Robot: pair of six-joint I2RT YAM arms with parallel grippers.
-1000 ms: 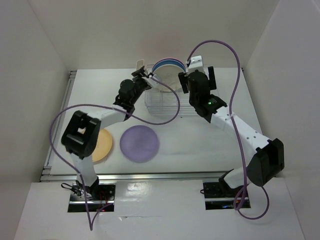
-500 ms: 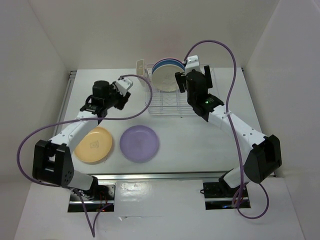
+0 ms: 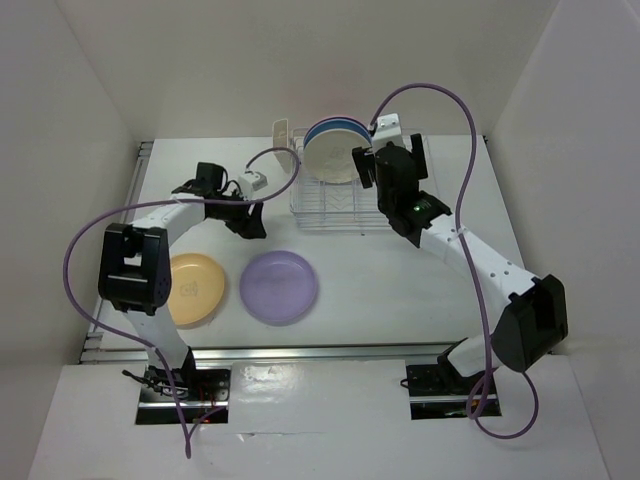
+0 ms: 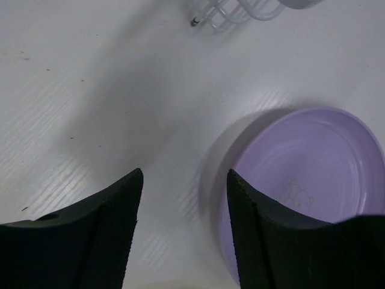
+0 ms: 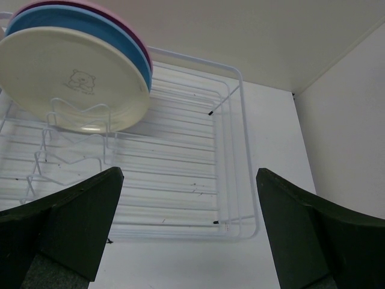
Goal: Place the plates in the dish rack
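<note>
- Over at the far end of the table, the dish rack (image 3: pixel 340 207) now holds three plates on edge: cream plate (image 3: pixel 330 160) nearest, blue plate (image 3: pixel 338 124) behind it, and pink plate (image 5: pixel 129 25) at the very back.
- The left gripper (image 3: pixel 250 224) was right up at that cream plate a second ago. It has let go, swung out left, and is now coming back in!
- It's hovering low over bare table, just on the far-left side of the purple plate (image 3: pixel 279 287). Its wrist view shows the fingers spread with nothing between them.
- The right gripper (image 3: pixel 372 166) has barely budged. It's parked beside the racked plates with its fingers splayed wide over empty wire slots, carrying nothing.
- So plate three looks delivered, and I'd say the hunt for number four has begun.
- Two are left lying flat on the near-left table: the purple one and the orange-yellow plate (image 3: pixel 197 290), which is half tucked under the left arm.
- Purple looks like the next pick, since its rim sits just right of those open fingers.
</note>
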